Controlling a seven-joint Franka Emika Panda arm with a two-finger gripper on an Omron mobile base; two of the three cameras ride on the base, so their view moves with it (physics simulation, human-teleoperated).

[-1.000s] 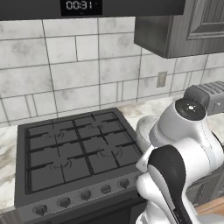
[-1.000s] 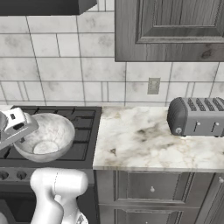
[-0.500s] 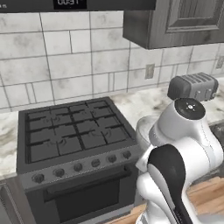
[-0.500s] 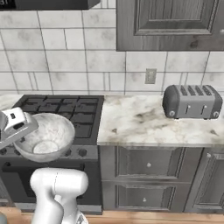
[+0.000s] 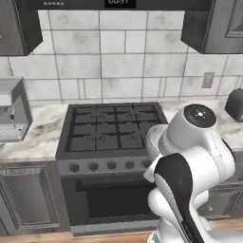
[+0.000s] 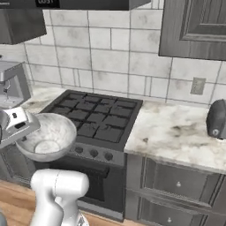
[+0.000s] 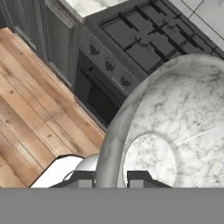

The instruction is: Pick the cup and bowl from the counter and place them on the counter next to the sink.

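Bowl [image 6: 46, 137] is what I am carrying: the gripper [image 7: 111, 178] is clamped on its rim, one finger inside and one outside, and the bowl hangs in the air just in front of the stove [image 6: 95, 119], level with its knob panel and over the wooden floor [image 7: 30, 109]. My worry is that thin rim hold — the bowl is wide and all its weight sits out to one side of the fingers, so I judge that a sharp turn or stop of the base could make it pivot in the grip or slide out, and then it drops to the floor in front of the stove. A second risk is the stove itself: with the bowl sticking out so far, swinging the arm close by could knock its far edge against the front of the stove or the counter [image 6: 176, 132] to the stove's right. I cannot see the sink or the cup from here, so I would drive slowly — and keep the bowl level until the sink comes into sight.
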